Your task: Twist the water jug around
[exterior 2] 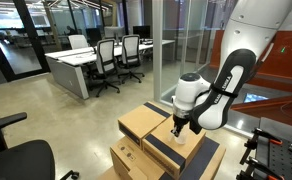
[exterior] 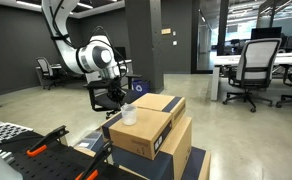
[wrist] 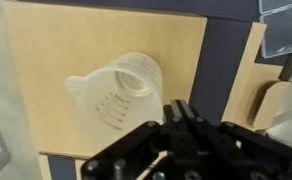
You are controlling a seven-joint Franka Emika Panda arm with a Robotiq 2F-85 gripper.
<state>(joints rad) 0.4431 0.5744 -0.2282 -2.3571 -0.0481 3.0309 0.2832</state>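
Evidently the gripper point(wrist: 181, 110) has its fingers pressed together with nothing between them. In the wrist view its black tips sit just beside the lower right of the water jug point(wrist: 120, 88); whether they touch its rim I cannot tell. The jug is translucent and whitish, with printed measuring marks on its wall and a spout pointing toward the left of that view. It sits on top of a brown cardboard box point(wrist: 41, 60), and in an exterior view it looks upright near the middle of the box's top. That box rests on other cartons in an open office with desks and swivel chairs point(exterior 2: 114, 55) well apart. The step in hand seems to be lining up the closed fingers as a pusher against the jug. The next move would call for a light sideways sweep, off-centre on the wall or spout, so that the jug turns in place. Being light and empty, it could tip or skid across the cardboard.
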